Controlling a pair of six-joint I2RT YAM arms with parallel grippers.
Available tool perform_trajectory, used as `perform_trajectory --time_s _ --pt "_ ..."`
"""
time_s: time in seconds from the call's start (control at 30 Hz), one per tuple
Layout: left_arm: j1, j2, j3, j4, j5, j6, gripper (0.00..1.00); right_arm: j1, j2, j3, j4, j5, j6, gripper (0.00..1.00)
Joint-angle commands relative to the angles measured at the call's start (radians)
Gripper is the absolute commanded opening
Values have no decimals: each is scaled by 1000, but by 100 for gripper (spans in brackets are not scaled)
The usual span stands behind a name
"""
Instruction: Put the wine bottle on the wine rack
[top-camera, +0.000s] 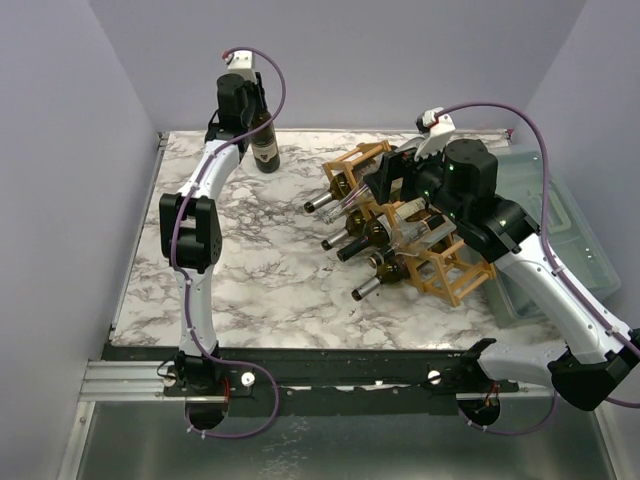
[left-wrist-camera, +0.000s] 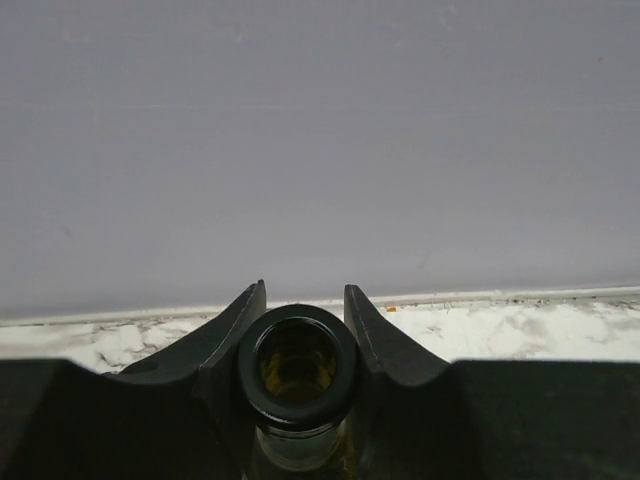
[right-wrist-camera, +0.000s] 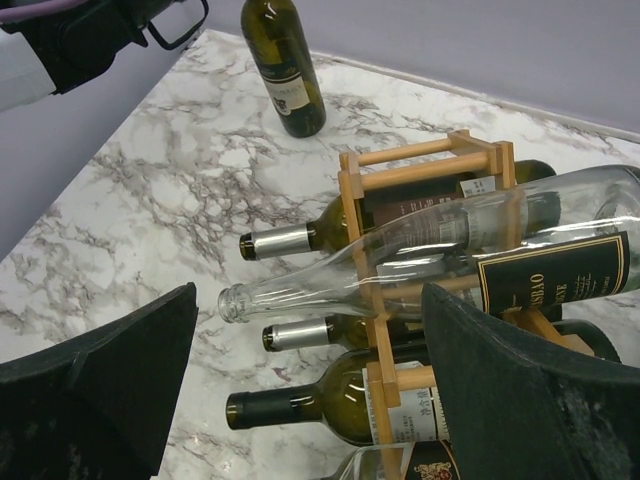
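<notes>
Left gripper (left-wrist-camera: 300, 335) is clamped on the neck of the dark green wine bottle (left-wrist-camera: 298, 368), one finger on each side just below the lip. My left wrist camera shows only that open mouth, a strip of marble and the wall. The top view shows that the bottle is upright at the far left of the table, well apart from the wine rack (top-camera: 455, 282). I cannot tell whether its base touches the marble.

The right gripper (right-wrist-camera: 308, 295) hangs over the rack with its fingers spread wide, holding nothing. Its camera shows what the top view blurs: a clear glass bottle (right-wrist-camera: 440, 245) lying across the top of the rack, and dark bottles (right-wrist-camera: 330, 400) in the cells below (necks pointing out toward the left arm's side).

The right arm hides part of the rack from above, and the frame edge cuts off the lowest bottle. A translucent plastic box (top-camera: 575, 235) sits partly hidden behind that arm.

The tabletop (top-camera: 270, 280) is white marble with grey veins, enclosed by plain lavender-grey walls (top-camera: 350, 60).
</notes>
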Motion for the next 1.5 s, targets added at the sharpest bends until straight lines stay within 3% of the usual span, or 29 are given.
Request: perform_trajectory --time_s 0.0,0.2,0.53,0.67,0.87,1.03,1.2,1.47 --pt "-4 -75 -18 3 32 20 0 6 -1 -6 -32 -5 -20 96" --pt "-5 -282 -106 -102 90 6 0 6 32 37 -15 -59 -55 96" --pt "-8 -672 -270 -523 215 -176 0 13 168 146 79 -385 -40 96" --pt "-11 -810 -338 -652 296 -182 0 95 232 186 105 -419 -21 96" --pt "-81 -1023 -558 -683 385 -118 0 205 273 154 178 -384 9 96" --pt "-241 -1149 -788 -613 260 -44 0 216 198 5 304 -347 65 96" --pt "-336 -1205 -925 -553 189 -16 0 216 104 -113 308 -275 77 96" --pt "-453 -1181 -994 -542 86 6 0 216 26 -192 265 -246 71 96"
